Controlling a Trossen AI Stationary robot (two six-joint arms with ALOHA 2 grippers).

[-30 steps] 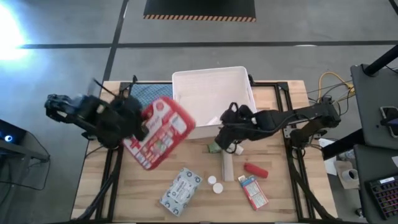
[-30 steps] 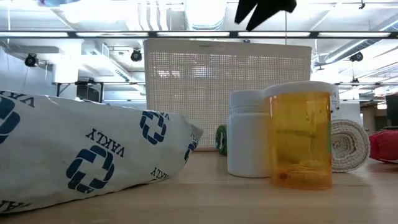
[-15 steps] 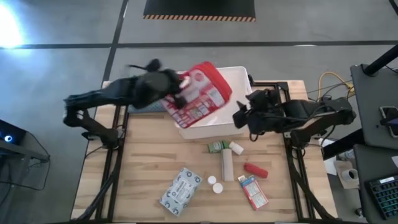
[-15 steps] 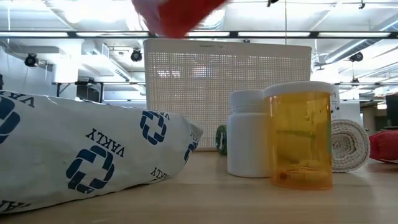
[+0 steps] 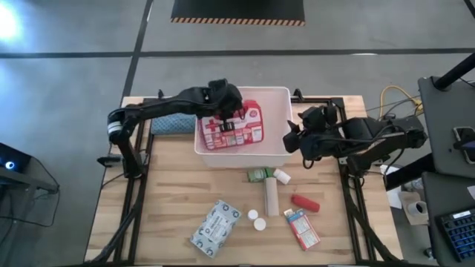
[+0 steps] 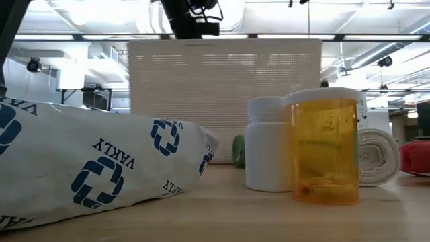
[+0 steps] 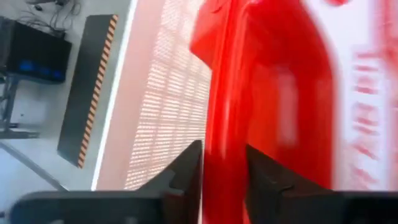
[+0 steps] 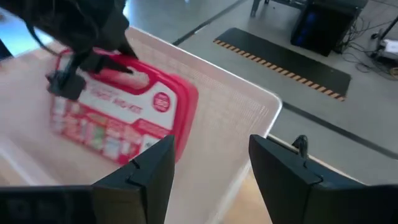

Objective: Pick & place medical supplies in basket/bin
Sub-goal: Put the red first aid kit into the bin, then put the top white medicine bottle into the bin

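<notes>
Already the left end effector (image 5: 225, 119) reaches into the white tub (image 5: 276, 152), fingers nearly shut beside the red first-aid case's (image 5: 239, 124) handle to drop it there, while the right end effector (image 5: 291, 139) waits half open, empty, at the tub's rim.

left arm: reaching forward, left gripper (image 5: 226, 122) narrowly parted | right gripper (image 5: 291, 139) jaws apart, empty

first-aid case (image 5: 236, 126) in tub (image 5: 278, 152), wipes packet (image 5: 216, 228) well before it

Two dark jointed arms, left arm (image 5: 152, 110) with pale band, black gripper fingers (image 8: 283, 177)
</notes>
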